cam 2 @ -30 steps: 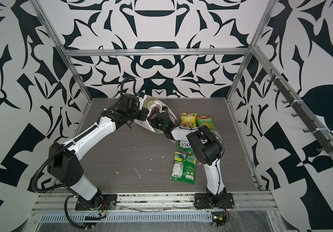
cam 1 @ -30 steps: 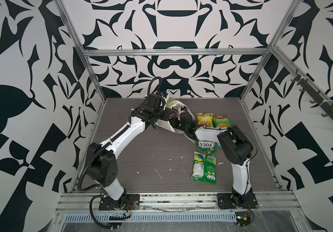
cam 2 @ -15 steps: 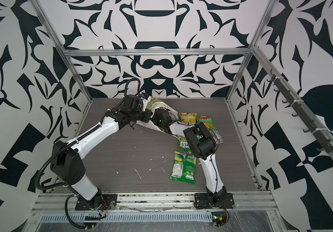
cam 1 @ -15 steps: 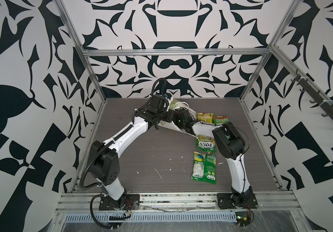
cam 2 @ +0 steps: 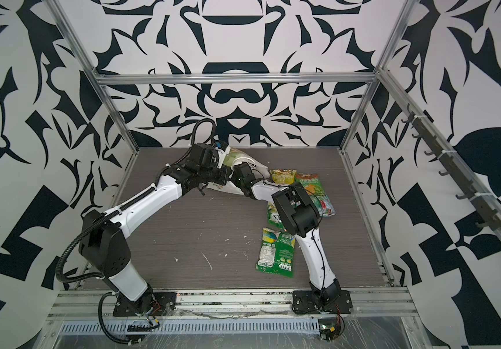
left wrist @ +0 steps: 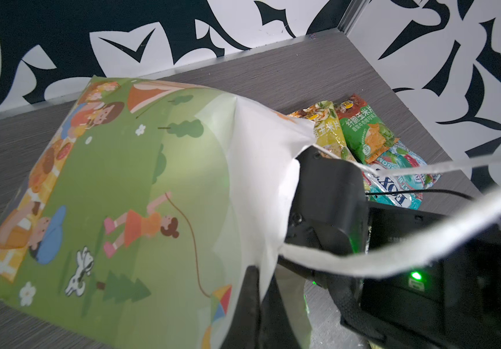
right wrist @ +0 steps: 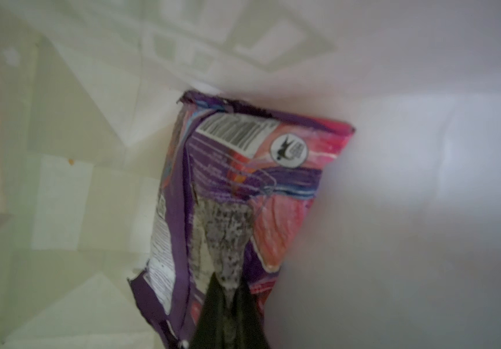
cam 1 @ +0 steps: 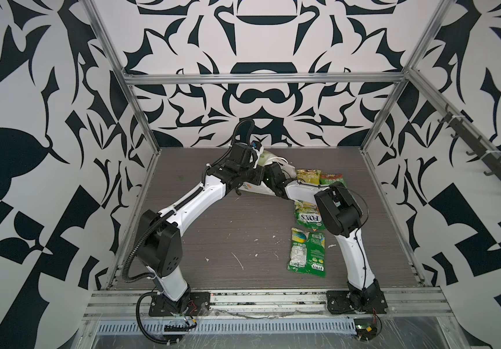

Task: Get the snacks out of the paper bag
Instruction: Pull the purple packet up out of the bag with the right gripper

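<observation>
Lying sideways near tabletop (cam 1: 228,217) far edge: paper bag (left wrist: 140,193), mouth rim nipped tight in left gripper (left wrist: 269,290). Purple packet (right wrist: 243,181) deep inside, right gripper (right wrist: 228,305) clamped on its end. Pull out fast and you risk thin pinch slipping, cord handle (left wrist: 379,263) snagging your right arm (left wrist: 333,193). Bag hides any further packets.

"FOX'S" stands in dark letters, upside down in a top view, on the green packet (cam 1: 309,216) lying on the tabletop (cam 1: 228,229). A small logo on the near green packet (cam 1: 311,253) seems to read the same. In the left wrist view, the teal packet (left wrist: 397,199) shows "FOX'S" behind a cord (left wrist: 454,164). The green-orange packet (left wrist: 364,133) carries "纤脆玉米片" and a circled "30", and the yellow packet (left wrist: 326,130) carries "玉米片". The purple packet (right wrist: 234,196) bears a barcode and a round mark; its print is too blurred to read.
</observation>
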